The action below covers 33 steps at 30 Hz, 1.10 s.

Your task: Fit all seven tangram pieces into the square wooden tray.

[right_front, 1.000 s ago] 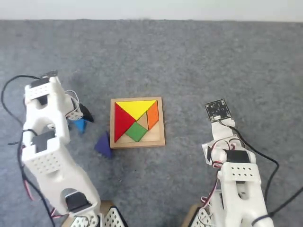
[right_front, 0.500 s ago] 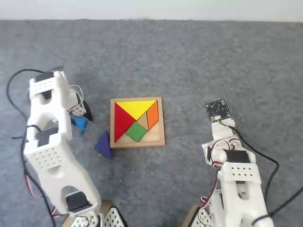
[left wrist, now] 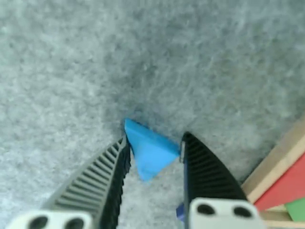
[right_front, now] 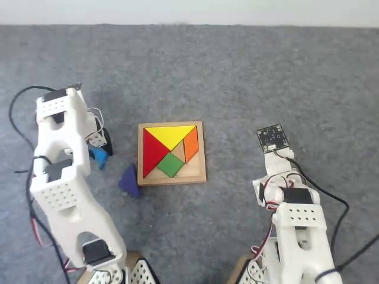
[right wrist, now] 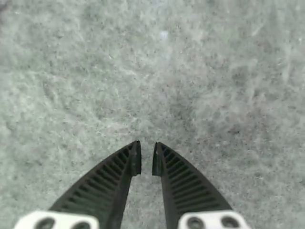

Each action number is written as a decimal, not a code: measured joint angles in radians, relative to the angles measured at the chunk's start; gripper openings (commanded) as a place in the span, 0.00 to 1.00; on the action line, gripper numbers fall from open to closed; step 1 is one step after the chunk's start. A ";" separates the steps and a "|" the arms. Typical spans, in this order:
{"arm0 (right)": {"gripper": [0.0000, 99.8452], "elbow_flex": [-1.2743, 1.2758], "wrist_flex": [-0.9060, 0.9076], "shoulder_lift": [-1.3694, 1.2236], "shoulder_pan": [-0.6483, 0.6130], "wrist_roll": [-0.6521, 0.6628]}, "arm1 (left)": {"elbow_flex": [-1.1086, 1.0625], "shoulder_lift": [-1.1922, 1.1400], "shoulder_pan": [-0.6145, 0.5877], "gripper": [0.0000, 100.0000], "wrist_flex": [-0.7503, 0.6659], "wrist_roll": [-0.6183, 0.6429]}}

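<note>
The square wooden tray (right_front: 202, 176) lies mid-table holding a yellow triangle (right_front: 170, 135), a red triangle (right_front: 153, 152), an orange piece (right_front: 191, 145) and a green square (right_front: 170, 165); a bare strip runs along its near and right sides. A small blue piece (right_front: 99, 156) lies on the carpet left of the tray. My left gripper (left wrist: 155, 141) is down over the blue piece (left wrist: 150, 151), its fingers pressed on both sides of it. A purple triangle (right_front: 128, 180) lies by the tray's near left corner. My right gripper (right wrist: 144, 161) hangs shut over bare carpet, holding nothing.
Grey carpet covers the whole table. The tray's corner (left wrist: 274, 162) with the red triangle (left wrist: 286, 188) is close beside the left gripper. The right arm (right_front: 293, 207) stands well to the right of the tray, apart from all pieces.
The left arm shifted slightly away from me and its fingers closed in around the blue piece. The right arm and the tray have stayed put.
</note>
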<state>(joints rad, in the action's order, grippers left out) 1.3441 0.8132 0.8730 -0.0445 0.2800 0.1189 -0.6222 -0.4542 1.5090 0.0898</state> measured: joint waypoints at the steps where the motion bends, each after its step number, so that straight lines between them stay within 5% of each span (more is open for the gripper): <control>1: 0.07 0.000 0.000 0.000 0.000 0.000 | 0.011 -0.003 0.000 0.04 0.012 -0.006; 14: 0.07 0.000 0.000 0.000 0.000 0.000 | 0.204 -0.015 -0.014 0.02 0.181 -0.064; 21: 0.07 0.000 0.000 0.000 0.000 0.000 | 0.362 0.037 -0.023 0.14 0.207 -0.290; 29: 0.07 0.000 0.000 0.000 0.000 0.000 | 0.015 0.471 -0.077 0.06 0.209 -0.608; 33: 0.06 0.038 -0.017 0.000 0.002 0.000 | -0.305 0.628 -0.081 0.14 0.183 -0.867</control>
<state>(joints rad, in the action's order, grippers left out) 1.3825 0.7963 0.8730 -0.0430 0.2800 -0.1864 0.0054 -0.5355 1.6916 -0.7772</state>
